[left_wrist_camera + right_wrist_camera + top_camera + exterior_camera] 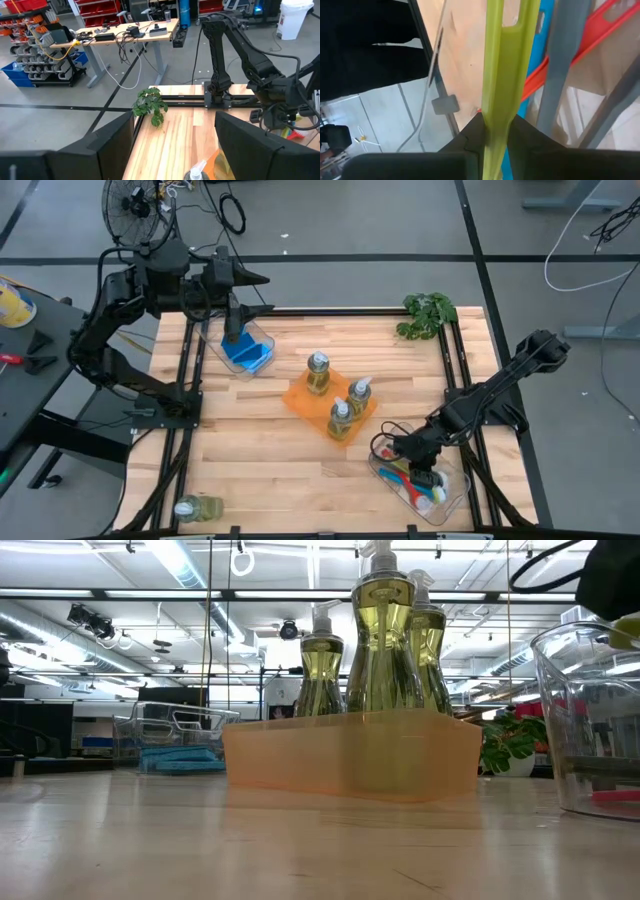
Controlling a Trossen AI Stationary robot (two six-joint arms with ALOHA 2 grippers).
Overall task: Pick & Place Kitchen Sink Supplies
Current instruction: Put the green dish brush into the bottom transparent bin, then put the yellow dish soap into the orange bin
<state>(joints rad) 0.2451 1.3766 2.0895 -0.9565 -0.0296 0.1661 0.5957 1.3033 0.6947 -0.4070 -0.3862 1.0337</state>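
Note:
Three pump bottles of yellowish soap (pixel 340 395) stand in an orange tray (pixel 300 398) at mid-table. Another bottle (pixel 197 508) lies on its side at the near left corner. Blue sponges (pixel 245 352) sit in a clear bin at the far left, and my left gripper (pixel 262 293) hangs open above them. My right gripper (pixel 415 467) reaches down into the clear bin (pixel 455 500) at the near right, shut on a yellow-green brush (pixel 507 60). Blue (pixel 537 65), red (pixel 590 35) and grey (pixel 565 55) brushes lie in that bin. My right gripper pinches the yellow-green brush's flat handle (pixel 495 127) between its two fingers. The fingers slant down from above, and the handle runs on ahead of them, along their line. Its slotted part (pixel 522 17) reaches in over the other brushes; whether it rests on them I cannot tell.
A green leafy plant (pixel 428 315) lies at the far right corner. Black frame rails (pixel 455 370) run along the table's left and right sides. Bare wood shows along the near edge between the lying bottle and the brush bin.

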